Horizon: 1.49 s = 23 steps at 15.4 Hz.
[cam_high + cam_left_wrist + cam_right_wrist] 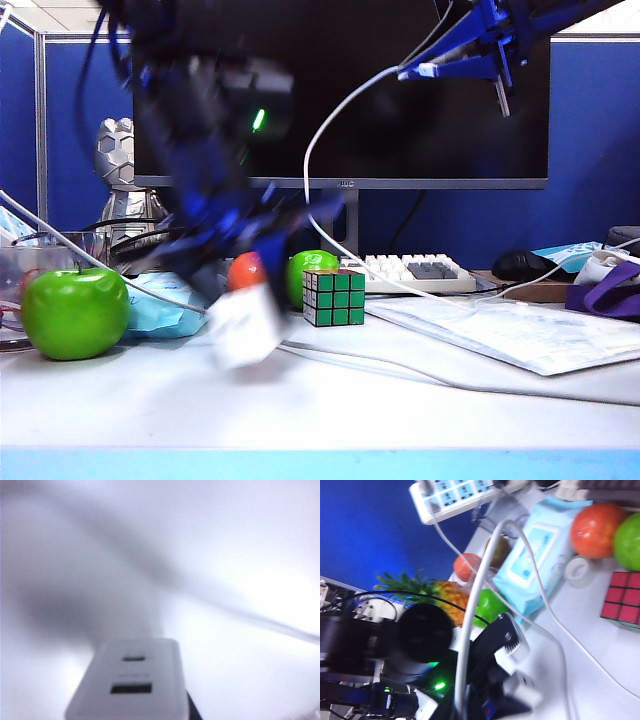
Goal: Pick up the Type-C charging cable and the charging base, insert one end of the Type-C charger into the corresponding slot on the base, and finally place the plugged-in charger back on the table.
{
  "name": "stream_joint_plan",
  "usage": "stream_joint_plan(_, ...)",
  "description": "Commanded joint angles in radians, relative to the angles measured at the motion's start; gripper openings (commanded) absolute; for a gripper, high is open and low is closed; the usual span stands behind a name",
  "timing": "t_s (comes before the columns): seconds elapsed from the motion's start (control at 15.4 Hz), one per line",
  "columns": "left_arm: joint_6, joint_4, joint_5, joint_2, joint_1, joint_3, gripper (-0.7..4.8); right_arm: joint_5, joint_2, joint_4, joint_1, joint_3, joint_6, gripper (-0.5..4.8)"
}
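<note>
The left arm (205, 130) is showing black housings, blue brackets and a glowing green light. The right gripper (470, 50) is showing blue plastic fingers with a white label.

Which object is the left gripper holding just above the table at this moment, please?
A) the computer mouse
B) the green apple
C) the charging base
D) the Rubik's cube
C: the left gripper is closed on the white charging base, whose two slots show low in its wrist view.

Charging base (245, 322) left of cube (334, 297)
</note>
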Motion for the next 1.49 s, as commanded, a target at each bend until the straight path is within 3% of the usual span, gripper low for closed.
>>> stream_joint_plan(0.06, 0.109, 0.015, 0.083, -0.052, -0.017, 0.069, -0.06, -0.015, -0.027, 0.021, 0.001, 0.004, -0.006, -0.06)
stream_joint_plan(0.32, 0.251, 0.035, 0.219, -0.155, -0.041, 0.201, -0.06, -0.035, -0.108, 0.103, 0.001, 0.004, -0.002, -0.06)
stream_joint_plan(0.45, 0.418, 0.048, 0.288, -0.221, -0.041, 0.199, -0.06, -0.007, -0.133, 0.12, 0.0, 0.004, 0.01, -0.06)
stream_joint_plan(0.78, 0.532, 0.053, 0.353, -0.309, -0.041, 0.199, -0.06, 0.232, -0.136, 0.019, 0.0, 0.003, 0.023, -0.06)
stream_joint_plan(0.97, 0.603, 0.084, 0.353, -0.364, -0.041, 0.199, -0.06, 0.307, -0.136, -0.044, 0.002, 0.003, 0.021, -0.06)
stream_joint_plan(1.23, 0.595, 0.219, 0.351, -0.436, -0.041, 0.199, -0.06, 0.406, -0.136, -0.087, 0.039, 0.003, 0.019, -0.06)
stream_joint_plan(1.36, 0.578, 0.305, 0.351, -0.476, -0.041, 0.2, -0.06, 0.566, -0.134, -0.153, 0.082, 0.002, 0.019, -0.06)
stream_joint_plan(1.49, 0.492, 0.385, 0.353, -0.512, -0.041, 0.2, -0.06, 0.715, -0.108, -0.222, 0.121, 0.0, 0.02, -0.06)
